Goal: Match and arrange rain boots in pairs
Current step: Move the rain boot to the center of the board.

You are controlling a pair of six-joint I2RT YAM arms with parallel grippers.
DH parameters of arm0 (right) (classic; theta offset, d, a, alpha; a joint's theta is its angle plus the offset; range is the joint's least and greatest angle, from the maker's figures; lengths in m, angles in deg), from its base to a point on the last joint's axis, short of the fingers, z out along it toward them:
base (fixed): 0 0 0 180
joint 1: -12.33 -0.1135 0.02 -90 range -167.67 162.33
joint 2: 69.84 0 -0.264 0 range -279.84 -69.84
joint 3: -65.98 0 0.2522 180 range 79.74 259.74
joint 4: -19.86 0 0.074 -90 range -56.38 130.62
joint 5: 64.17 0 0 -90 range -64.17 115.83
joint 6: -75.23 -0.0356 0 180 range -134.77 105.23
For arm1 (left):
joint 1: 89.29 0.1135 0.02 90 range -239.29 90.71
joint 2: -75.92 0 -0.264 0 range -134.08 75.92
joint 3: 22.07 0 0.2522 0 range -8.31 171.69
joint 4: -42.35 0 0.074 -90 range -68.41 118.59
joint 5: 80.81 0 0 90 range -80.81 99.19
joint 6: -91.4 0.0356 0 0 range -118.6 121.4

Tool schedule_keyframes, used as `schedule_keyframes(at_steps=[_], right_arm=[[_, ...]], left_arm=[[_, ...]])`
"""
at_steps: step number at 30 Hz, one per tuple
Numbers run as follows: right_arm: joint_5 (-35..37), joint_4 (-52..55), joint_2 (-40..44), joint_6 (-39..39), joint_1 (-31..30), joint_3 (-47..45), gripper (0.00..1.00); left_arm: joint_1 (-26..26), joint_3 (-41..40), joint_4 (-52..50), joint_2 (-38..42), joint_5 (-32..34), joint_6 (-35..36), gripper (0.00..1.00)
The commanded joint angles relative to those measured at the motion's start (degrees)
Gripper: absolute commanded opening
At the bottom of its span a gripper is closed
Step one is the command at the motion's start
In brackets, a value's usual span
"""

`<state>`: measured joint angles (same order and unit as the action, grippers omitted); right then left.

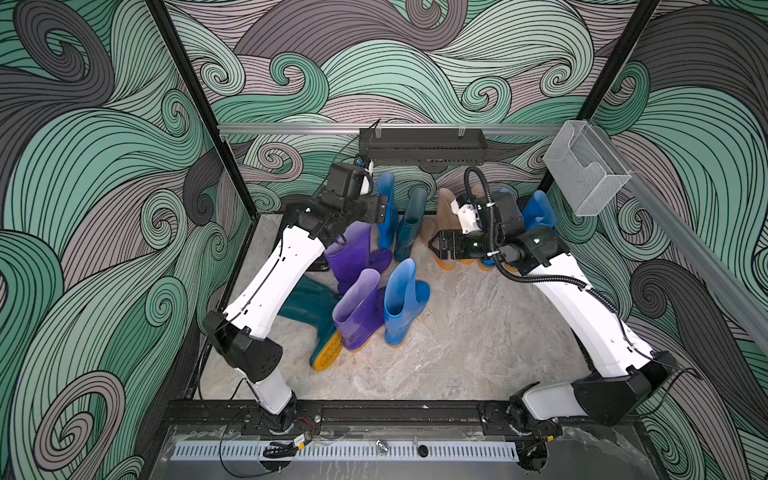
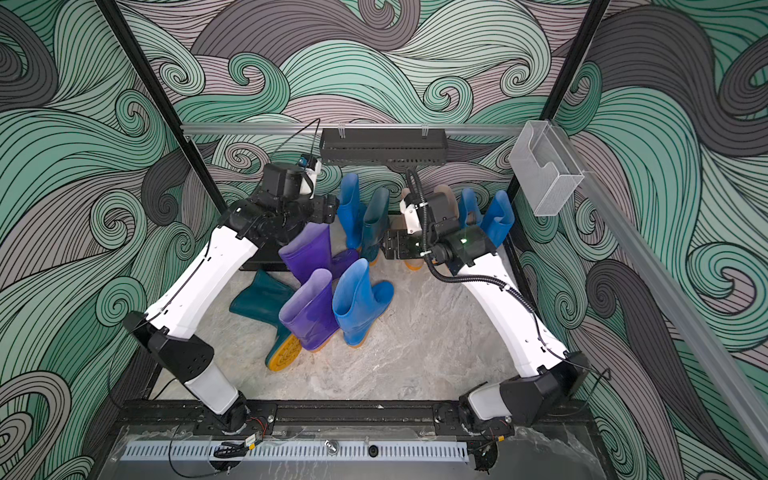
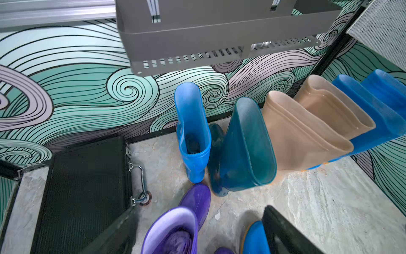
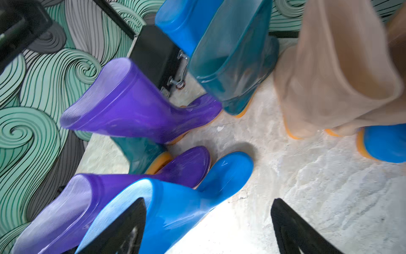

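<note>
Two pairs done, we judge: beige pair (image 3: 307, 132) and blue pair (image 3: 373, 105); six boots (image 1: 357, 309) unsorted; left claw (image 3: 200, 211), right claw (image 4: 208, 201) wide, empty.

Left arm (image 1: 274, 282) and right arm (image 1: 582, 307) reach forward (elbows bowed outward); left gripper (image 3: 200, 210) and right gripper (image 4: 208, 201) point inward, jaws spread wide.

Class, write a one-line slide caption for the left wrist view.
Rain boots lined up: a blue boot, a dark teal boot, two beige boots, two more blue boots; flat black case nearby.
</note>
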<state>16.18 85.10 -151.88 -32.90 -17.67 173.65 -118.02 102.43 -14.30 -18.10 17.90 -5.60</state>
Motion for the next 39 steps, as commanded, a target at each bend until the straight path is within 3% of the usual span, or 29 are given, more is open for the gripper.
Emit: schedule_keyframes(at_steps=[1, 5, 12, 14, 18, 22, 25, 30, 39], right_arm=[[-2.9, 2.2, -0.3, -2.7, -5.5, -0.9, 0.89], [-6.2, 1.9, -2.6, -4.7, -9.6, -1.0, 0.88], [-9.1, 3.4, -5.0, -6.0, -11.9, -2.9, 0.76], [-9.0, 4.7, -5.8, -5.2, -12.0, -3.2, 0.62], [-3.5, 7.9, -6.1, -1.6, -11.6, -2.1, 0.22], [-0.7, 9.2, -4.4, 2.7, -8.7, -1.3, 0.00], [-1.7, 9.2, -3.5, 7.3, -5.1, -1.0, 0.00], [-10.5, 11.4, -5.5, 16.9, 0.3, 1.7, 0.00], [-12.3, 15.9, -10.5, 24.5, 5.3, 7.5, 0.00]], left_arm=[[2.4, -4.5, -3.9, 4.1, -2.6, 1.0, 0.90], [4.5, -10.2, -1.9, 8.0, -5.2, 1.2, 0.91], [5.2, -9.7, -1.2, 5.6, -8.8, 0.8, 0.91], [5.3, -8.9, -0.3, 4.0, -9.2, 1.2, 0.91], [5.8, -1.8, -1.6, -1.9, -11.3, 1.5, 0.91], [5.9, 7.0, -3.4, -9.3, -12.6, 1.6, 0.91], [6.1, 14.0, -5.8, -15.5, -10.4, 1.7, 0.91], [6.5, 24.8, -10.1, -24.7, -10.9, 0.6, 0.91], [6.5, 28.8, -7.5, -30.6, -16.2, -1.5, 0.96]])
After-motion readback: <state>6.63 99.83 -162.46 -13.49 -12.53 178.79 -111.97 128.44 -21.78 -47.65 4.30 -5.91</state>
